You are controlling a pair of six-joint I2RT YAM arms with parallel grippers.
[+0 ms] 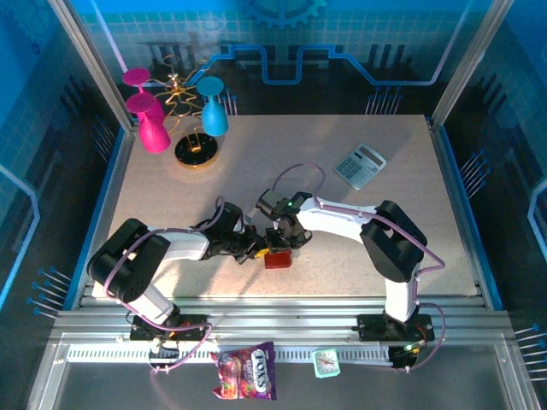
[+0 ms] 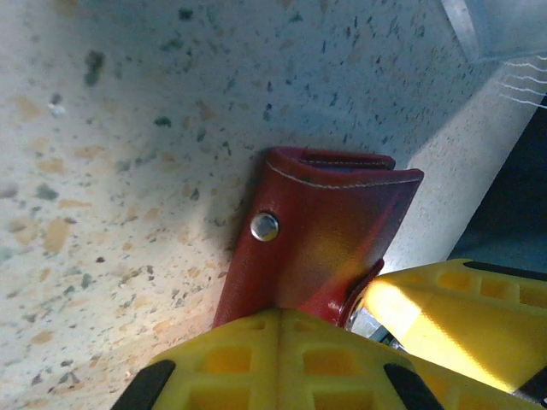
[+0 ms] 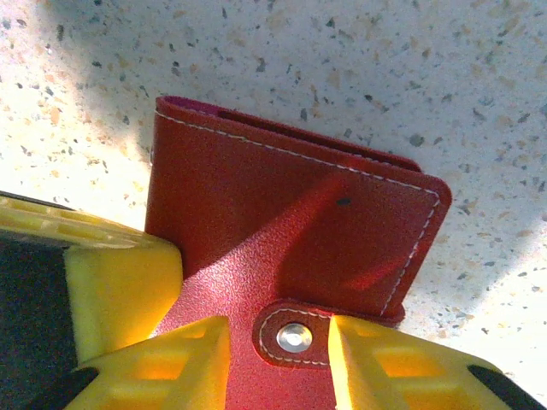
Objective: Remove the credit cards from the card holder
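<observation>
The red card holder (image 1: 276, 259) lies folded shut on the speckled table, near the front centre. In the left wrist view the card holder (image 2: 325, 231) shows its metal snap (image 2: 264, 226), and my left gripper (image 2: 278, 314) is shut on its near edge. My left gripper (image 1: 256, 250) comes in from the left. My right gripper (image 1: 282, 237) hangs just above the holder. In the right wrist view the card holder (image 3: 282, 213) lies under my right gripper (image 3: 278, 337), whose fingers stand apart on either side of the snap tab (image 3: 295, 336). The credit cards are hidden.
A grey calculator (image 1: 360, 165) lies at the back right. Pink glasses (image 1: 154, 128), a blue glass (image 1: 213, 111) and a black and gold stand (image 1: 197, 151) crowd the back left. A candy bag (image 1: 246, 371) and a small teal clock (image 1: 326, 363) lie below the front rail.
</observation>
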